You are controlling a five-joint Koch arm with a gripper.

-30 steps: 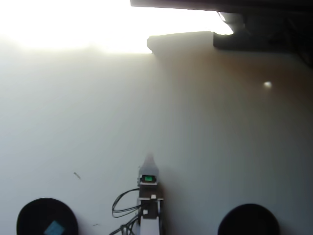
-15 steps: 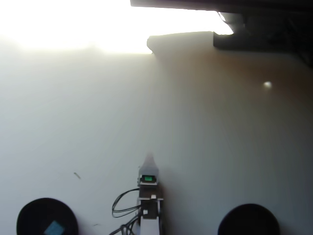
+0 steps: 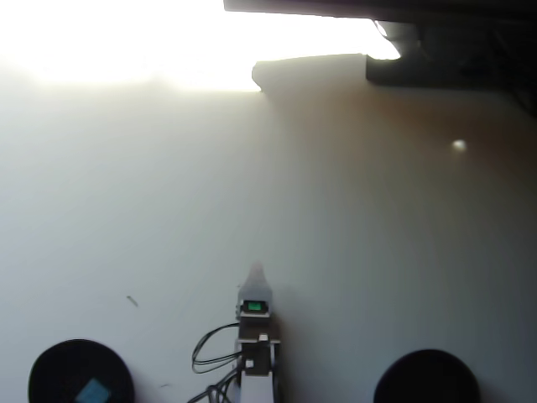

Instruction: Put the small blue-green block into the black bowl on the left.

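Nothing has changed across the last second: the small teal cube-shaped block (image 3: 93, 390) rests inside the round matte black bowl (image 3: 50, 369) at lower left, the white hand (image 3: 254, 270) stays parked mid-tabletop, jaws part open, indicating task completion.

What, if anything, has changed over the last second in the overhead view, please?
Nothing has visibly changed. The block lies in the left bowl, the right bowl holds nothing visible, and the arm's fingers rest between the bowls, as before.
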